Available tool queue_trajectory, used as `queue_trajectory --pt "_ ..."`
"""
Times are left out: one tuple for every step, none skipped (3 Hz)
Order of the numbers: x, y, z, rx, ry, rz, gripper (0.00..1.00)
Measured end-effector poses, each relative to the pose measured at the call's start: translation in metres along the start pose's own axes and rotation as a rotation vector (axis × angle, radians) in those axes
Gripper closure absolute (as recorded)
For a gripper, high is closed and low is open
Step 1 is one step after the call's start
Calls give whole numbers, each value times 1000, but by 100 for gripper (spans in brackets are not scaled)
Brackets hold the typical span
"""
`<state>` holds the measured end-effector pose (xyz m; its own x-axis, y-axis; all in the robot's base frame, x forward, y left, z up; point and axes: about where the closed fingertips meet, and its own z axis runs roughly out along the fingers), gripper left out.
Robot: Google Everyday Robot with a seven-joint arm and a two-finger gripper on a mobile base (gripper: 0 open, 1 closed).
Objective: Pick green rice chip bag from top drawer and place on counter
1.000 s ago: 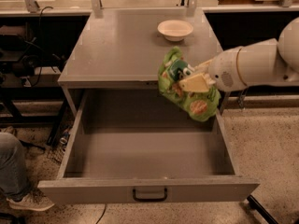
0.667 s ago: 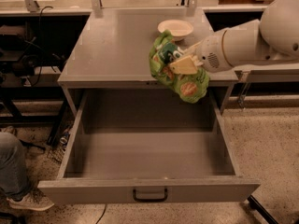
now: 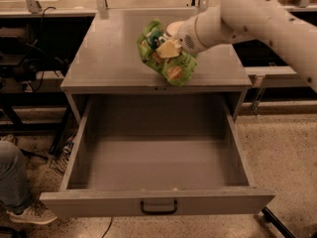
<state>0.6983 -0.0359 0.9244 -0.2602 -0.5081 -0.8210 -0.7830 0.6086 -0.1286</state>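
Since a second ago: gripper point(image 3: 168, 47) and green rice chip bag point(image 3: 171, 68) have shifted left and back, clear of the empty top drawer point(image 3: 158, 155). Now above the counter point(image 3: 104, 58) top, right of centre. Fingers clamped on the bag. Carry step; next, probably move further in, lower, release.

The grey counter point(image 3: 109, 58) is the flat top of the cabinet. A cream bowl point(image 3: 172, 27) sits near its back, partly hidden. The gripper point(image 3: 167, 48) holds the green rice chip bag point(image 3: 171, 71) over its front part
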Motion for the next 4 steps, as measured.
queue_trajectory --pt "-6 -11 31 -3 12 26 100" --pt "-9 -13 63 -38 34 50 75" --pt "-7 -13 79 -64 45 62 52" --pt "-5 -12 88 -86 54 70 28"
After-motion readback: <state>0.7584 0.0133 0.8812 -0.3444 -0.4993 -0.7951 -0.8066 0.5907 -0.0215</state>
